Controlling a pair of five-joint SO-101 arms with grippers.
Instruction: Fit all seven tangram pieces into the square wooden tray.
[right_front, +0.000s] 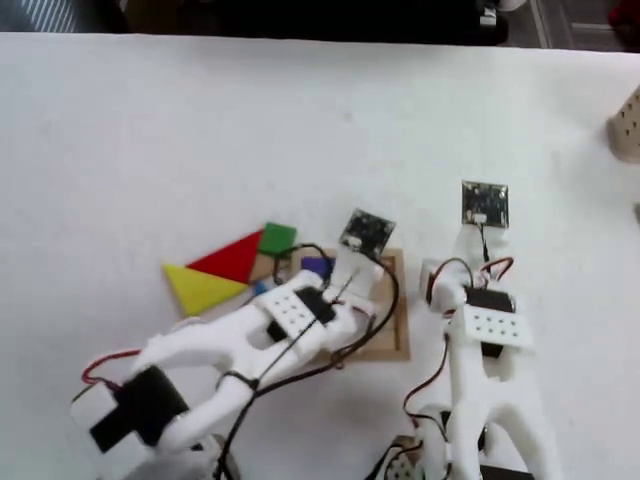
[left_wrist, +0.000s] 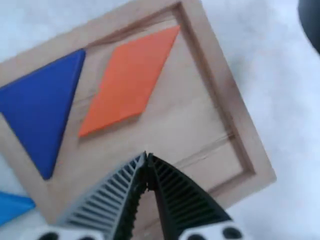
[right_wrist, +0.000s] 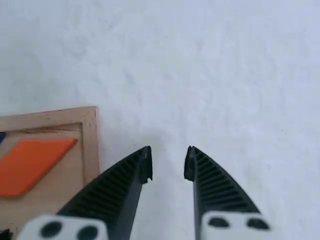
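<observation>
White desk (right_front: 300, 110). I log the tray (left_wrist: 235, 125) holding orange parallelogram (left_wrist: 130, 80) and blue triangle (left_wrist: 40, 110); red triangle (right_front: 232, 260), yellow triangle (right_front: 200, 288) and green square (right_front: 277, 239) are outside. Left claw (left_wrist: 146, 160) closed, empty; right claw (right_wrist: 167, 162) ajar, empty.

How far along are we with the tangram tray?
Done: blue triangle and orange parallelogram lie in the tray. In hand: nothing; left gripper shut, empty above the tray, right gripper open beside it. Remaining: yellow triangle, red triangle, green square and a light-blue piece outside.
</observation>
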